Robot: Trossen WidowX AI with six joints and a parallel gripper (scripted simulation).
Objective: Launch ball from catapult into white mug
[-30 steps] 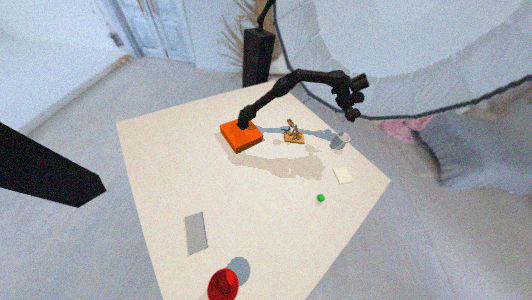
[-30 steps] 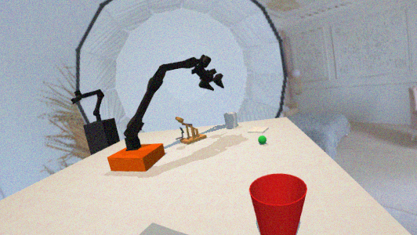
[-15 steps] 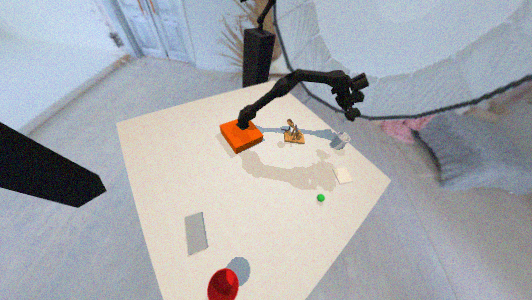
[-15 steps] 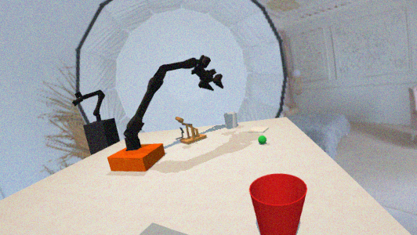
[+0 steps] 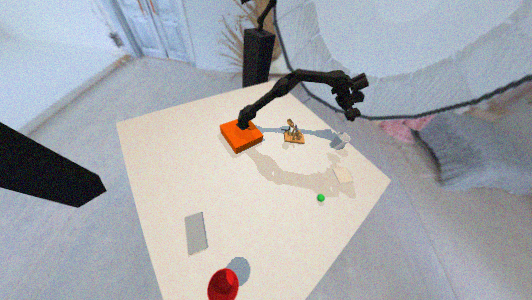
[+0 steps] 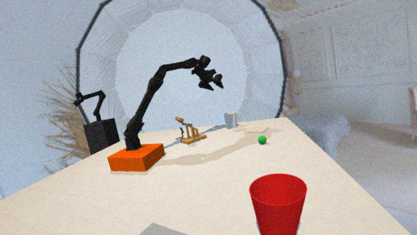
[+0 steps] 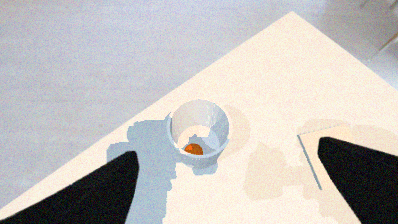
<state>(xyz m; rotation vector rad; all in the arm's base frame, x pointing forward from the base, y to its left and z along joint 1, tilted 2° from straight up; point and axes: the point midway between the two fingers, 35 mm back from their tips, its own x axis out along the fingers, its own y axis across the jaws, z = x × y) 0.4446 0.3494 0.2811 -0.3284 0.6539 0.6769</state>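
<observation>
The white mug [image 5: 340, 141] [image 6: 230, 120] [image 7: 197, 161] stands upright near the table's far edge. Inside it, in the wrist view, an orange ball [image 7: 193, 149] lies at the bottom, partly hidden by the near rim. The small wooden catapult [image 5: 294, 140] [image 6: 193, 139] stands between the arm's base and the mug, its arm tilted up. My gripper [image 5: 356, 107] [image 6: 217, 87] [image 7: 228, 152] is open and empty, high in the air, with the mug below between the fingers in the wrist view.
A green ball [image 5: 321, 198] [image 6: 262, 139] lies near a flat cream tile [image 5: 343, 175] [image 6: 257, 129] [image 7: 312, 150]. A red cup [image 5: 223, 285] [image 6: 278, 211] and a grey flat plate [image 5: 196, 233] [image 6: 162, 230] are at the opposite end. The arm stands on an orange block [image 5: 241, 140] [image 6: 127, 164].
</observation>
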